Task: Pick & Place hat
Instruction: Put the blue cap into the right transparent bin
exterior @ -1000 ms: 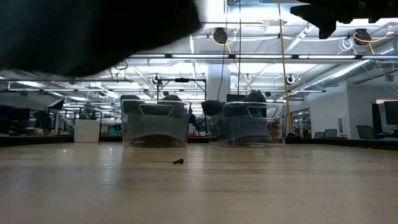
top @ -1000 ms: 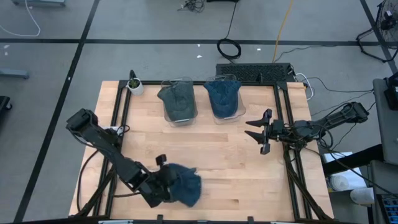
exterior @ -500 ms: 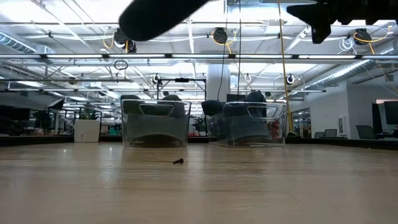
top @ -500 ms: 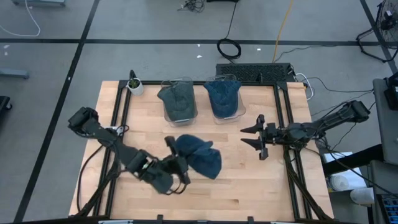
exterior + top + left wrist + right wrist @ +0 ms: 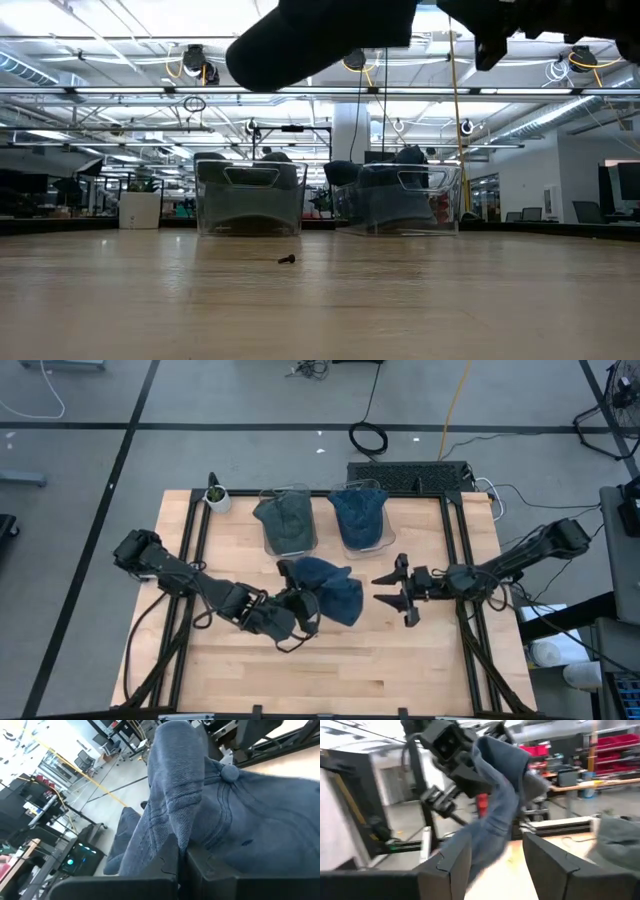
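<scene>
- Left tool (image 5: 300,612) clamped tight on a fold of the blue hat (image 5: 330,598), near the middle of the bench (image 5: 420,670); arm stretched high from its base at the 9 o'clock edge, elbow bent, wrist turned toward 3 o'clock.
- Hat held up off the bench (clear air under it in the low view (image 5: 320,40)), crown bulging toward 3 o'clock, cloth draping around the tool.
- From the left wrist, denim pinched between the two dark fingers (image 5: 150,870), top button (image 5: 230,771) showing on the crown.
- Right tool (image 5: 392,592) spread fairly wide, holding nothing, just at 3 o'clock of the hat and apart from it; arm reaching in long and nearly level from its base at the 3 o'clock edge, fingers aimed toward 9 o'clock.
- From the right wrist, the hat (image 5: 500,785) hanging ahead between the open fingers (image 5: 450,865), with the left arm behind it.
- Two clear bins at 12 o'clock of the hat: left bin (image 5: 287,520) with a grey-green hat (image 5: 283,518), right bin (image 5: 358,517) with another blue hat (image 5: 358,515).
- Small potted plant (image 5: 216,495) at the 11 o'clock corner of the bench.
- Small dark screw (image 5: 287,260) lying on the bench ahead of the bins (seen only in the low view).
</scene>
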